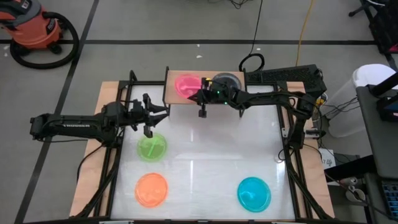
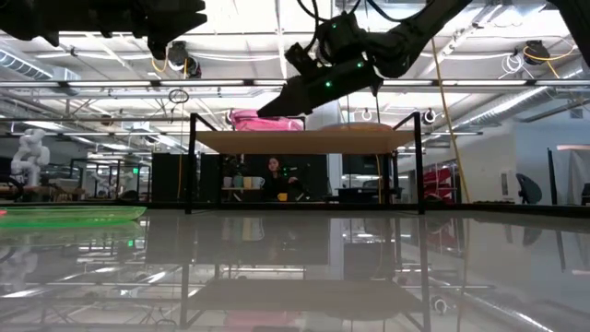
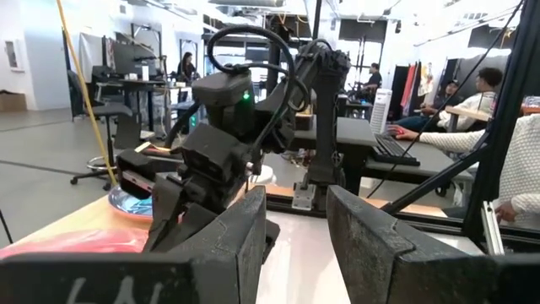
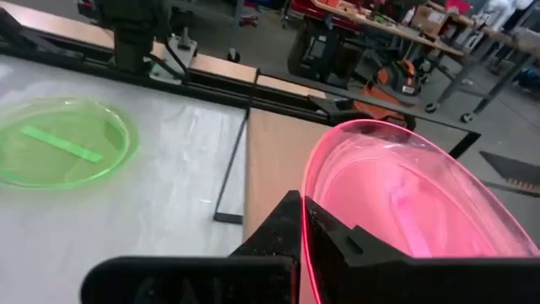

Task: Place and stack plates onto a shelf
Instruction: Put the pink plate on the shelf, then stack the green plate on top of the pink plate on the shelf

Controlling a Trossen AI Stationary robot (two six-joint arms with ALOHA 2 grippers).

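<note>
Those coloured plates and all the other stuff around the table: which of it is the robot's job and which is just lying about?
Part of the job:
pink plate, pinched by the right gripper over the shelf
green plate
orange plate
blue plate
left gripper, open

Just lying about:
orange shop vacuum
yellow cable

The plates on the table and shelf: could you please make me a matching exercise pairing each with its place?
Things:
1. pink plate
2. green plate
3. orange plate
4. blue plate

Places:
A. near-right part of the table
B. near-left part of the table
C. over the shelf, in the right gripper
D. table, below the left gripper

Pairs: 1-C, 2-D, 3-B, 4-A
</note>
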